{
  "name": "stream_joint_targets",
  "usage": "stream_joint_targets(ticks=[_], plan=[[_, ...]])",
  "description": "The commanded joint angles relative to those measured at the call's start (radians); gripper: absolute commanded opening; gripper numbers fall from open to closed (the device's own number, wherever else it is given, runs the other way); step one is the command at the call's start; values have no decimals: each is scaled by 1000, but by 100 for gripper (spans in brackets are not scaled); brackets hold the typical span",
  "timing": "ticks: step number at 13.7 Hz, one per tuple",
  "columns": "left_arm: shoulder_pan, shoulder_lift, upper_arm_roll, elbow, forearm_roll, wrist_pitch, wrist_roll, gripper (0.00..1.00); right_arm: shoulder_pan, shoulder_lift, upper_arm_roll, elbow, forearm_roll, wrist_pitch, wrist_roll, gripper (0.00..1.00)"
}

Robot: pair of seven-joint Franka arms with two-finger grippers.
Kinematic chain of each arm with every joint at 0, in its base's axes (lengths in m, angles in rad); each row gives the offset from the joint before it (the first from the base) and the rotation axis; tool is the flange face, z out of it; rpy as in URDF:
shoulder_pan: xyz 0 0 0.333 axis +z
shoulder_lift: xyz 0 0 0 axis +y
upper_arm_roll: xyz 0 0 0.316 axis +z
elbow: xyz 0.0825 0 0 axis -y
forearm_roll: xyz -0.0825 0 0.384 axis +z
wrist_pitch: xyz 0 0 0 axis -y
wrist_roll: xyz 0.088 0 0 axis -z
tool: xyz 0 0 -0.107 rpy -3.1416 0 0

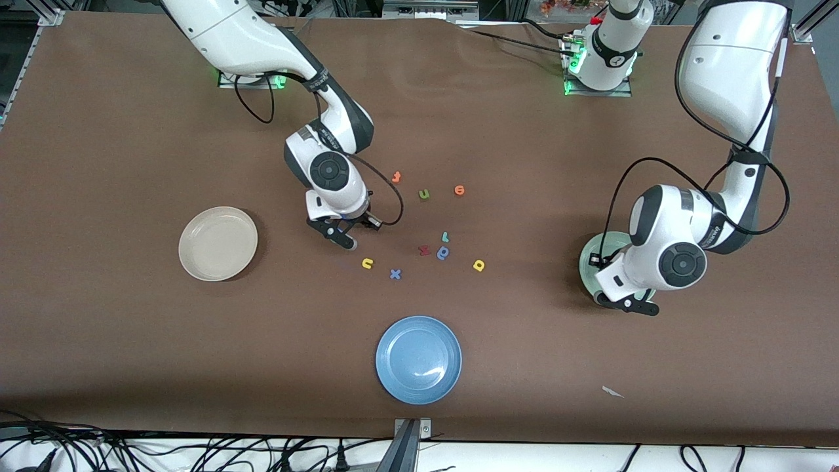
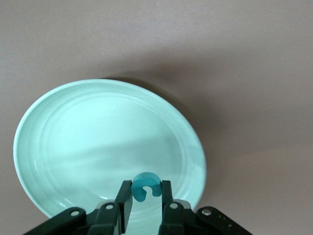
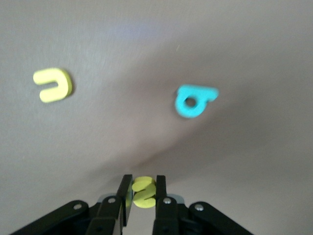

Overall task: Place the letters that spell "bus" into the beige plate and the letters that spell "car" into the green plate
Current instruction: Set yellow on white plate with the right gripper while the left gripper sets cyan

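My left gripper (image 2: pixel 146 190) is shut on the teal "c" (image 2: pixel 146 184) and hangs over the pale green plate (image 2: pixel 98 137), near its rim. In the front view the left gripper (image 1: pixel 649 308) and its wrist cover much of the green plate (image 1: pixel 592 259). My right gripper (image 3: pixel 145 190) is shut on the yellow "s" (image 3: pixel 145 192), low over the table. The yellow "u" (image 3: pixel 53 84) and the teal "b" (image 3: pixel 194 100) lie close by. The right gripper (image 1: pixel 351 243) stands between the beige plate (image 1: pixel 218 243) and the yellow "u" (image 1: pixel 367 263). The yellow "a" (image 1: pixel 478 265) and the thin teal "r" (image 1: pixel 445 236) lie mid-table.
A blue plate (image 1: pixel 419 359) sits nearest the front camera. Other loose letters lie mid-table: a blue "x" (image 1: pixel 395 274), a red letter (image 1: pixel 424 250), a blue rounded letter (image 1: pixel 443 253), a green "u" (image 1: pixel 424 193) and two orange letters (image 1: pixel 396 176) (image 1: pixel 459 190).
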Motion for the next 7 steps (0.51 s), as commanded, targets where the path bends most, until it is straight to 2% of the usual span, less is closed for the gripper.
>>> stream_joint_targets(ticks=[1, 2, 3, 4, 7], plan=[[6, 58, -5, 13, 25, 49, 32, 22, -64, -72, -4, 2, 22, -120, -166, 16], [21, 61, -5, 11, 27, 64, 32, 28, -72, -89, -33, 1, 23, -167, -241, 16], [24, 61, -7, 11, 27, 64, 32, 73, -72, -115, -71, -7, 23, -204, -318, 16], [21, 58, -7, 13, 25, 60, 30, 100, -72, -132, -103, -19, 23, -215, -386, 16], [-9, 21, -18, 13, 25, 29, 25, 100, -72, -192, -204, -90, 25, -211, -585, 16]])
